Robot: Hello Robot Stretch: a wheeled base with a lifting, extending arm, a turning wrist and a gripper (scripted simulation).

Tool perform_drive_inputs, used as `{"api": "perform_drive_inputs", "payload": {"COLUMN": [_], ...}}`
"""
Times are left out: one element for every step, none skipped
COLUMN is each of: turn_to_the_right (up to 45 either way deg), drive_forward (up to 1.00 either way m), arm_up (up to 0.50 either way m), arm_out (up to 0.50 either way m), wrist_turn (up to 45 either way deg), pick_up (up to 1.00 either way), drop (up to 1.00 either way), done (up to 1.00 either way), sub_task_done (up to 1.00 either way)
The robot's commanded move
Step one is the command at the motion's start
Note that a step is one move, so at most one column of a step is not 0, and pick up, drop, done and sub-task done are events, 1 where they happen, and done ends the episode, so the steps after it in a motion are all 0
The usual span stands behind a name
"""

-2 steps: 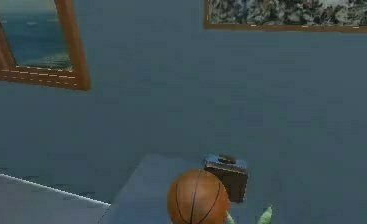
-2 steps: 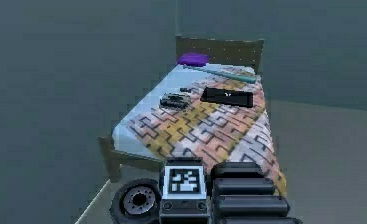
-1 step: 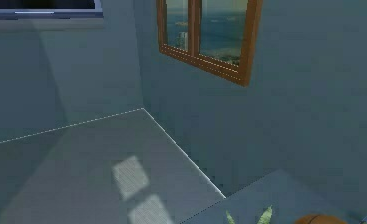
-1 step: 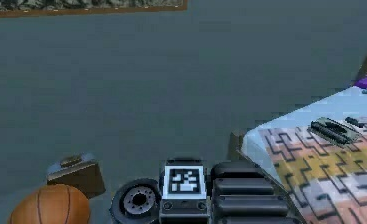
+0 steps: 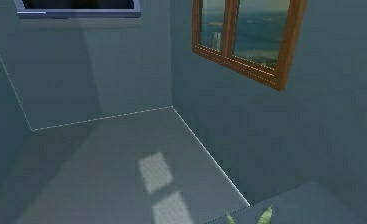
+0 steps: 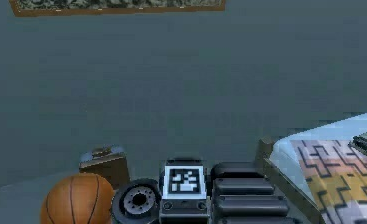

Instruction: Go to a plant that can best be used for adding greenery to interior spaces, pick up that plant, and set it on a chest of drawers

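Observation:
Green leaf tips (image 5: 262, 213) poke up at the forward view's bottom edge, right of the middle, beside a grey flat surface (image 5: 316, 198); the pot is hidden below the edge. In the arm side view the drawn-in arm (image 6: 246, 192) lies along the bottom edge with a white marker square (image 6: 186, 183) at its end. Left of the square sits the gripper's dark round body (image 6: 139, 200), close to an orange basketball (image 6: 79, 202). The fingers' far end is hard to make out, so I cannot tell whether the gripper holds anything.
The forward view looks into a room corner with blue-grey walls, a wood-framed window (image 5: 246, 38) on the right wall and bare floor (image 5: 111, 170) ahead. In the arm side view a brown box (image 6: 103, 164) stands by the wall and a bed with a patterned quilt (image 6: 331, 172) lies at the right.

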Motion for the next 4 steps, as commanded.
{"api": "perform_drive_inputs", "payload": {"turn_to_the_right": [0.0, 0.0, 0.0, 0.0], "drive_forward": [0.00, 0.00, 0.00, 0.00], "arm_up": [0.00, 0.00, -0.10, -0.32], "arm_out": [0.26, 0.00, 0.00, 0.00], "wrist_turn": [0.0, 39.0, 0.0, 0.0], "pick_up": [0.00, 0.00, 0.00, 0.00], "drop": [0.00, 0.00, 0.00, 0.00], "done": [0.00, 0.00, 0.00, 0.00], "sub_task_done": [0.00, 0.00, 0.00, 0.00]}}
